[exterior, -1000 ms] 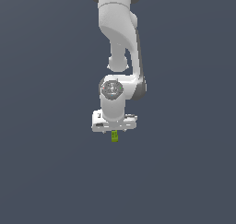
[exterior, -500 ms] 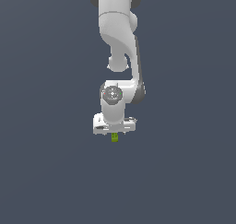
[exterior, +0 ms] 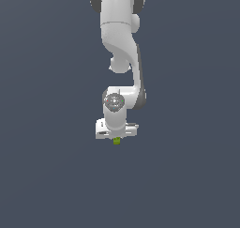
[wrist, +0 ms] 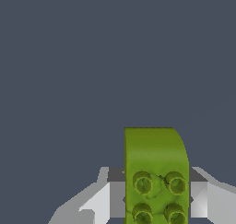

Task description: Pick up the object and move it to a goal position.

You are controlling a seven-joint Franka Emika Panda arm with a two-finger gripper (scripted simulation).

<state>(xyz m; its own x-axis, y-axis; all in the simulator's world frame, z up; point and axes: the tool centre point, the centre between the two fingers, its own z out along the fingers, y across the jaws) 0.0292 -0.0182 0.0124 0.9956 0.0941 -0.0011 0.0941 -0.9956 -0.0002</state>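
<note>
tool (exterior: 116, 137): white, pointing down, fingers (wrist: 199, 199) open around the block. block (exterior: 116, 140): yellow-green, studded, protruding below the fingertips.

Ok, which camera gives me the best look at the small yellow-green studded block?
The wrist view: the yellow-green studded block fills the foreground, round studs clear, between the grey fingers. In the exterior view the block is only a tiny green speck under the white gripper.
</note>
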